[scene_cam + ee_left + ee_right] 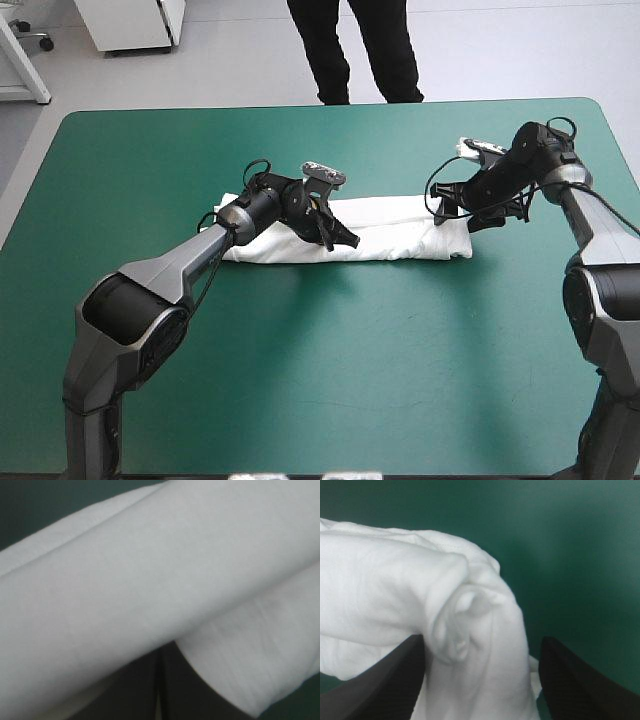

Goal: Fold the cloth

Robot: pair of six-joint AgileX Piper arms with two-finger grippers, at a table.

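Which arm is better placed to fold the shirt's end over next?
Right, probably: the right claw, open, straddles the T-shirt's bunched end, ready to pinch. The left claw is shut at the strip's middle.

So we're seeing a T-shirt [390, 240] that's plain white all over. The desk cover [300, 400] under the T-shirt is one solid teal-green, and the fingers [380, 680] on either side of the T-shirt are flat black.

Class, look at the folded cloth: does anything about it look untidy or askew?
The right end of the T-shirt is bunched into a crumpled lump between the open fingers of the right gripper, not flat like the rest.
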